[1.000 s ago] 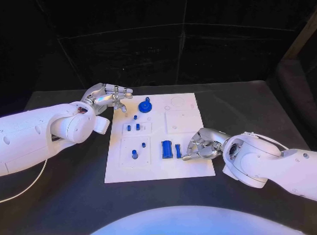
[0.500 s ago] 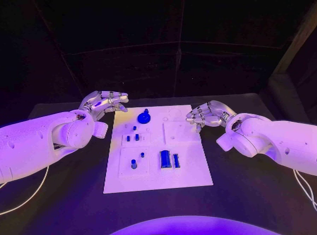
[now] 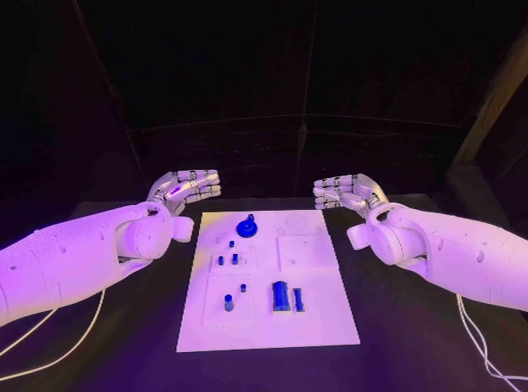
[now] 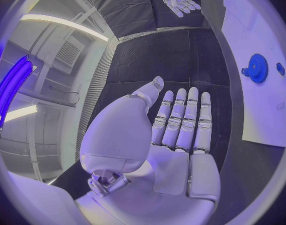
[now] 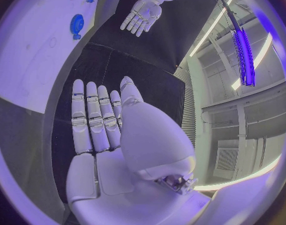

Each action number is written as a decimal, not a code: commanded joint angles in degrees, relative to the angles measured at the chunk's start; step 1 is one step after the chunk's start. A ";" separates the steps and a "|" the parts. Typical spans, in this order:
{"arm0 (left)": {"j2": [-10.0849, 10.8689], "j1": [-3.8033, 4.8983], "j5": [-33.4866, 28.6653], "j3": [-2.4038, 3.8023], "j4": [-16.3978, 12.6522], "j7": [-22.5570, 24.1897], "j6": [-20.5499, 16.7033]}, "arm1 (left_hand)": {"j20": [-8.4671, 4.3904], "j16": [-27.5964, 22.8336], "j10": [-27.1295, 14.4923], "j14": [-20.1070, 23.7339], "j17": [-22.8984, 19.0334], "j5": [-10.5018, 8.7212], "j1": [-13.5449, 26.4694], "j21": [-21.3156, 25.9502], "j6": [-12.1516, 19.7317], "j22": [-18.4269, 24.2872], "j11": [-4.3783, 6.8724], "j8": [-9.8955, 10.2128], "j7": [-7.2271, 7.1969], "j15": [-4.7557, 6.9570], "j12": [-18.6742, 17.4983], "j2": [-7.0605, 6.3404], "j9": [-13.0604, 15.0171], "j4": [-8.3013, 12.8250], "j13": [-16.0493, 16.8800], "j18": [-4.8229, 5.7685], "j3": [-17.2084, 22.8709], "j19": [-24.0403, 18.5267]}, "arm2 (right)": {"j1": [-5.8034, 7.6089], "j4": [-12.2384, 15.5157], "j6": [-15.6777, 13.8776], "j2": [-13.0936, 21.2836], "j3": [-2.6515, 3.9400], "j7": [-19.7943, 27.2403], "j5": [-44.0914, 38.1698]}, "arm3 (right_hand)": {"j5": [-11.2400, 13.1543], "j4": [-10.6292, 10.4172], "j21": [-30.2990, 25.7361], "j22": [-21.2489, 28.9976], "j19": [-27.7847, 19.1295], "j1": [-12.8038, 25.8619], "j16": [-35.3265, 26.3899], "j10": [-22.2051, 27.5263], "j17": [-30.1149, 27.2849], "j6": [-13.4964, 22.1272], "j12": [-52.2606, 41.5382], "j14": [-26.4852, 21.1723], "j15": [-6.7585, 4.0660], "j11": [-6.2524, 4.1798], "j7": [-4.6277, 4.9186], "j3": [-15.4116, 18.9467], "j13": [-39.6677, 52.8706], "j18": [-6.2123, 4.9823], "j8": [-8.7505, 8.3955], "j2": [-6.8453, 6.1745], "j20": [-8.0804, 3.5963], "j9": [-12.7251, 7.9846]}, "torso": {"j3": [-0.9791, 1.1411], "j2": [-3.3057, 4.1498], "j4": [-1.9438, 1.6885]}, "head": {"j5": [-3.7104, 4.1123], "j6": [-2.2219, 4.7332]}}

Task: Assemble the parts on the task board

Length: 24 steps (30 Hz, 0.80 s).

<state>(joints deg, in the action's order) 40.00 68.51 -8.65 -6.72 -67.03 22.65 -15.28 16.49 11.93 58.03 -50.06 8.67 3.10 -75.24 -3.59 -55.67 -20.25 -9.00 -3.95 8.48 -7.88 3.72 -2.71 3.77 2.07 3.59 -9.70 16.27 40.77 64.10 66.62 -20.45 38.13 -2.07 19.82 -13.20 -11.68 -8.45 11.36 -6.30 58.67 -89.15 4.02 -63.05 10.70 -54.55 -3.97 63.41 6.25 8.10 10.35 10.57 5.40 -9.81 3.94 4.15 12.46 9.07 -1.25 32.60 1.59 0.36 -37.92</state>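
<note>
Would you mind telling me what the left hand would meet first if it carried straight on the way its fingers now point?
Probably nothing: the left hand is raised beside the task board, its fingers pointing over bare table. Depth is unclear.

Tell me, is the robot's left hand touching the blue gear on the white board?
Apart. The head view shows the left hand raised beside the board's far corner, with dark table between it and the blue gear.
</note>
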 commanded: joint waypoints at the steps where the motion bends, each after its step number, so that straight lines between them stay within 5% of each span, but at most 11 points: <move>1: 0.14 -0.01 0.09 0.01 -0.18 -0.04 -0.01 | -4.98 -3.76 -17.49 15.03 -2.71 -3.10 22.55 3.59 16.77 6.24 2.72 3.95 -2.62 2.38 -3.72 2.71 -3.77 -2.07 -3.59 2.91 -5.08 -12.27 | -0.01 0.27 -0.13 0.14 0.01 -0.10 -0.09 | 3.50 2.64 -3.58 2.01 -17.44 26.93 -4.02 18.92 -3.43 16.31 3.97 -18.96 -1.82 -2.43 -3.04 -3.27 -5.40 2.94 -3.94 -4.15 -3.73 -2.85 | 0.01 -0.01 -0.01 | 0.00 0.03; 3: 0.21 -0.15 0.23 0.12 -0.55 0.07 -0.48 | -5.67 -4.39 -20.22 17.13 -3.15 -3.10 25.81 3.59 19.18 7.22 3.09 3.95 -3.12 2.84 -3.72 2.71 -3.77 -2.07 -3.59 2.91 -5.89 -14.21 | -0.09 0.73 -0.61 0.27 0.05 0.10 0.18 | 3.96 3.09 -4.15 6.30 -19.78 31.09 -4.02 21.40 -4.01 18.44 3.97 -21.47 -2.13 -2.73 -3.51 -3.73 -5.40 2.94 -3.94 -4.15 -4.30 -3.31 | 0.09 -0.11 -0.12 | -0.03 0.27; 4: 0.28 -0.26 0.35 0.22 -0.87 0.18 -0.90 | -6.06 -4.68 -21.64 18.35 -3.36 -3.10 27.70 3.59 20.55 7.71 3.32 3.95 -3.34 3.03 -3.72 2.71 -3.77 -2.07 -3.59 2.91 -6.28 -15.21 | -0.16 1.14 -1.02 0.38 0.08 0.28 0.41 | 4.25 3.32 -4.42 6.30 -21.24 33.27 -4.02 22.95 -4.27 19.79 3.97 -23.03 -6.25 -2.94 -3.76 -3.96 -5.40 2.94 -3.94 -4.15 -4.61 -3.53 | 0.17 -0.19 -0.21 | -0.05 0.48; 8: 0.64 -0.94 1.05 0.76 -2.72 0.76 -3.23 | -7.42 -5.62 -26.33 22.44 -4.05 -3.10 33.85 3.59 25.09 9.33 4.06 3.95 -4.02 3.65 -3.72 2.71 -3.77 -2.07 -3.59 3.80 -7.56 -18.50 | -0.55 3.42 -3.35 1.02 0.29 1.28 1.73 | 5.21 4.08 -5.31 6.30 -26.05 40.39 -4.02 28.08 -5.11 24.24 3.97 -28.21 -6.25 -3.61 -4.58 -4.72 -5.40 3.64 -3.94 -4.15 -5.62 -4.24 | 0.58 -0.66 -0.74 | -0.17 1.64; 10: 1.05 -1.68 1.80 1.35 -4.72 1.39 -5.77 | -8.25 -6.22 -29.27 24.99 -4.47 -3.10 37.67 3.59 27.91 10.34 4.52 3.95 -4.43 7.88 -3.72 2.71 -3.77 -2.07 -3.59 3.83 -8.38 -20.55 | -0.97 5.91 -5.90 1.71 0.51 2.37 3.16 | 5.82 8.45 -5.87 6.30 -29.11 44.97 -4.02 31.38 -5.64 27.08 3.97 -31.52 -6.25 -4.04 -5.11 -5.19 -5.40 3.92 -3.94 -4.15 -6.27 -4.70 | 0.93 -1.05 -1.18 | -0.27 2.63; 11: 1.23 -2.02 2.15 1.63 -5.66 1.69 -6.96 | -8.57 -6.40 -30.38 25.96 -4.64 -3.10 39.13 3.59 29.00 10.73 4.69 3.95 -8.48 7.88 -3.72 2.71 -3.77 -2.07 -3.59 4.19 -8.68 -21.34 | -1.17 7.08 -7.08 2.03 0.61 2.87 3.83 | 6.04 8.45 -6.11 6.30 -30.27 46.67 -4.02 32.61 -5.82 28.15 3.97 -32.75 -6.25 -8.10 -5.32 -5.46 -5.40 3.97 -3.94 -4.15 -6.50 -4.87 | 1.03 -1.17 -1.31 | -0.30 2.92; 13: 1.69 -2.85 3.01 2.30 -7.94 2.41 -9.85 | -9.22 -6.85 -32.62 27.93 -8.67 -3.10 42.06 3.59 31.16 11.50 9.00 3.95 -8.48 7.88 -3.72 2.71 -3.77 -2.07 -3.59 4.44 -9.31 -22.92 | -1.65 9.91 -9.98 2.82 0.87 4.11 5.47 | 6.51 8.45 -6.52 6.30 -32.56 50.10 -4.02 35.06 -6.23 30.28 3.97 -35.24 -6.25 -8.10 -5.73 -5.95 -5.40 4.54 -3.94 -4.15 -6.99 -9.07 | 1.18 -1.34 -1.51 | -0.34 3.36; 16: 2.50 -4.33 4.53 3.49 -11.98 3.68 -14.96 | -10.00 -7.43 -35.36 30.31 -8.67 -3.10 45.64 3.59 33.80 12.44 9.00 3.95 -8.48 7.88 -3.72 2.71 -3.77 -2.07 -3.59 5.05 -10.04 -24.85 | -2.44 14.56 -14.71 4.12 1.28 6.14 8.14 | 7.04 8.45 -7.04 6.30 -35.30 54.19 -4.02 38.01 -10.70 32.85 3.97 -38.19 -6.25 -8.10 -6.23 -6.47 -5.40 5.02 -3.94 -4.15 -7.56 -9.07 | 1.25 -1.42 -1.59 | -0.36 3.55; 17: 2.77 -4.83 5.04 3.89 -13.33 4.11 -16.68 | -10.27 -7.62 -36.25 31.09 -8.67 -3.10 46.79 3.59 34.65 12.75 9.00 3.95 -8.48 7.88 -3.72 2.71 -3.77 -2.07 -3.59 5.05 -10.30 -25.46 | -2.67 15.89 -16.08 4.49 1.40 6.72 8.91 | 7.24 8.45 -7.19 6.30 -36.19 55.54 -4.02 38.95 -10.70 33.68 3.97 -39.16 -6.25 -8.10 -10.35 -10.57 -5.40 5.17 -3.94 -4.15 -7.76 -9.07 | 1.25 -1.42 -1.59 | -0.36 3.55; 21: 3.77 -6.67 6.93 5.37 -18.35 5.70 -23.04 | -11.26 -11.93 -39.79 34.15 -8.67 -3.10 51.39 3.59 38.05 13.97 9.00 3.95 -8.48 7.88 -3.72 2.71 -3.77 -2.07 -3.59 5.69 -11.25 -27.92 | -3.47 20.58 -20.86 5.79 1.82 8.77 11.61 | 11.68 8.45 -11.36 6.30 -39.81 60.95 -4.02 42.85 -10.70 37.02 3.97 -43.07 -6.25 -8.10 -10.35 -10.57 -5.40 5.56 -3.94 -4.15 -12.46 -9.07 | 1.25 -1.42 -1.59 | -0.36 3.55; 24: 4.23 -7.51 7.79 6.05 -20.65 6.42 -25.96 | -11.87 -11.93 -41.90 36.01 -8.67 -3.10 54.18 3.59 40.10 14.69 9.00 3.95 -8.48 7.88 -3.72 2.71 -3.77 -2.07 -3.59 9.70 -11.82 -29.44 | -3.78 22.42 -22.73 6.30 1.99 9.57 12.67 | 11.68 8.45 -11.36 6.30 -42.04 64.35 -4.02 45.26 -10.70 39.15 3.97 -45.52 -6.25 -8.10 -10.35 -10.57 -5.40 5.80 -3.94 -4.15 -12.46 -9.07 | 1.25 -1.42 -1.59 | -0.36 3.55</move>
<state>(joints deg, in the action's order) 44.09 61.07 -4.07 -0.82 -86.95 25.68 -33.71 6.24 2.35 21.83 -19.06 0.71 0.44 -28.54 -0.46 -21.10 -7.53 -0.90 -0.46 0.60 -0.49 0.40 -0.04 0.11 0.09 0.14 -3.48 6.07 15.36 60.29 88.38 -37.03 44.30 -0.18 25.75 -4.24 -2.72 -0.42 2.01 -0.21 22.55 -33.71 0.27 -24.16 1.44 -20.94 -0.42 24.29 0.20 0.61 1.59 1.69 0.15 -5.74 0.44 0.10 3.22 0.83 -0.03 31.21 0.05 -0.01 -34.38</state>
